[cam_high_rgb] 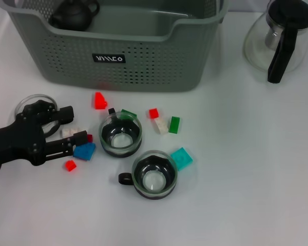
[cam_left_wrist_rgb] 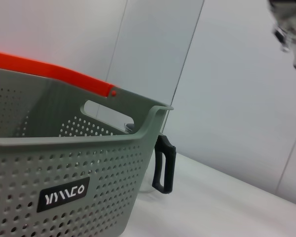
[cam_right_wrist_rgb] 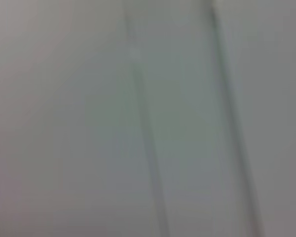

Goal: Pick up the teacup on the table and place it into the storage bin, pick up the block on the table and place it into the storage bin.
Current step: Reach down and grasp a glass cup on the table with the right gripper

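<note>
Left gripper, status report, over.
Left gripper open above white block. Teacups on table; storage bin behind. Right arm partly in view.

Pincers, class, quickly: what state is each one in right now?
Left pincer: open, holding nothing, well above a white block on the table.
Right pincer: not in view.

A white table (cam_high_rgb: 256,179) carries a grey-green basket (cam_high_rgb: 159,66) at upper centre and a glass carafe (cam_high_rgb: 280,38) at upper right. Two teacups (cam_high_rgb: 121,135) (cam_high_rgb: 154,175) are set mid-frame, surrounded by scattered red (cam_high_rgb: 99,100), green (cam_high_rgb: 174,124), white (cam_high_rgb: 160,126) and blue blocks (cam_high_rgb: 84,151).
</note>
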### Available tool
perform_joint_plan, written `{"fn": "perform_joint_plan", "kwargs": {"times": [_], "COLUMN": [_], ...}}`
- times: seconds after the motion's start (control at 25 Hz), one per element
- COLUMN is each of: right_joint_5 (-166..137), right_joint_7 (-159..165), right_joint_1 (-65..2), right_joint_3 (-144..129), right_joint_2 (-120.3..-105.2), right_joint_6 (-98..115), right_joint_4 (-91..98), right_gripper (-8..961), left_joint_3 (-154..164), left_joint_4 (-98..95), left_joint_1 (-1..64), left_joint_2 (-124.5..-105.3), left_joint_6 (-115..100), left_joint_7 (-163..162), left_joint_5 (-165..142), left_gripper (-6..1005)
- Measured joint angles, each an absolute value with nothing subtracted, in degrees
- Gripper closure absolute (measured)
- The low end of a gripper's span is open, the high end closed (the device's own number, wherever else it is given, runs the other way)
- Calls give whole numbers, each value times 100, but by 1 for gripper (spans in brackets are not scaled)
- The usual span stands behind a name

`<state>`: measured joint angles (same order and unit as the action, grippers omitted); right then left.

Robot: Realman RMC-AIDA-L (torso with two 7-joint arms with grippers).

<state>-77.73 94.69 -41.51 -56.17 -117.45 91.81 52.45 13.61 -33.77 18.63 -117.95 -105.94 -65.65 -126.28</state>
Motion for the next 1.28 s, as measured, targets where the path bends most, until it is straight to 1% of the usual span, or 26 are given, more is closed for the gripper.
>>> {"fn": "perform_joint_plan", "kwargs": {"times": [0.16,0.24,0.28,0.32,0.36,0.48,0.52,0.56,1.0,1.28], "right_joint_5": [-8419,-9198,-9557,-9972,-10316,-11306,-11535,-11706,-12697,-12779], "right_joint_7": [9262,9288,9332,9415,9483,9669,9718,9785,10757,10873], "right_joint_1": [-3898,-3871,-3862,-3846,-3836,-3875,-3919,-3956,-4831,-5030], "right_joint_3": [-5671,-5795,-5838,-5881,-5918,-6083,-6238,-6404,-8938,-9996], "right_joint_2": [-11553,-11533,-11551,-11602,-11663,-11932,-11991,-12016,-12090,-12152], "right_joint_6": [10479,11019,11175,11248,11301,11285,11249,11168,10032,9419], "right_joint_4": [5269,5582,5736,5944,6127,6636,6732,6789,6805,6839], "right_gripper": [210,211,212,212,213,214,214,214,221,245], "left_joint_3": [1362,1361,1363,1361,1360,1355,1355,1354,1353,1348], "left_joint_4": [-3375,-3375,-3375,-3375,-3375,-3375,-3374,-3375,-3326,-3322], "left_joint_1": [1867,1871,1873,1872,1872,1852,1848,1843,1809,1811], "left_joint_2": [-11795,-11795,-11795,-11795,-11795,-11795,-11796,-11797,-11804,-11804], "left_joint_6": [-10588,-10579,-10574,-10569,-10566,-10549,-10545,-10542,-10524,-10543], "left_joint_7": [-6566,-6570,-6570,-6571,-6572,-6573,-6574,-6574,-6574,-6577], "left_joint_5": [-12630,-12630,-12630,-12630,-12630,-12630,-12630,-12630,-12630,-12630], "left_gripper": [239,239,239,239,239,240,240,240,242,243]}}
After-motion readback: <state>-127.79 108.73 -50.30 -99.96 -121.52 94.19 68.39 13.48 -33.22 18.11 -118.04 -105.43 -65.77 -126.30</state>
